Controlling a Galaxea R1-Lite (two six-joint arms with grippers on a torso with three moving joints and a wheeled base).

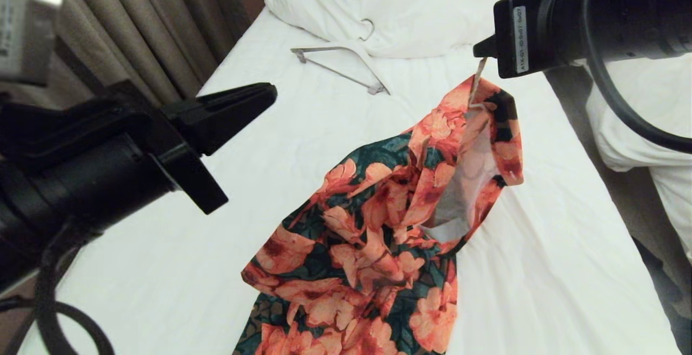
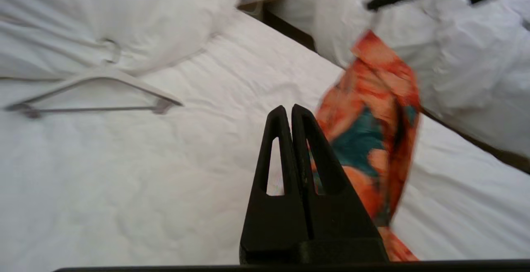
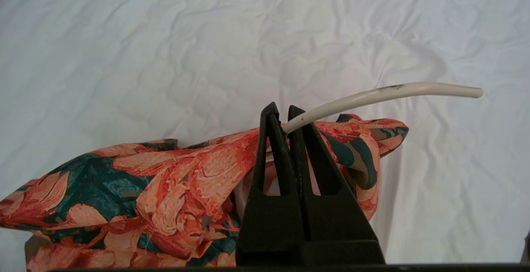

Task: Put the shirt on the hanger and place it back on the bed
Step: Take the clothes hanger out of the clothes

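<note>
The flowered shirt hangs by its collar from the thin cream hanger above the bed, its lower part trailing down to the sheet. My right gripper is shut on the hanger's slim curved hook, with the shirt draped just below it. Most of the hanger is hidden inside the shirt. My left gripper is shut and holds nothing. It hovers over the sheet to the left of the shirt, apart from it.
A thicker white hanger with a grey bar lies near the big white pillow at the head of the bed. Curtains hang on the left. Another bed with a rumpled duvet stands on the right across a narrow gap.
</note>
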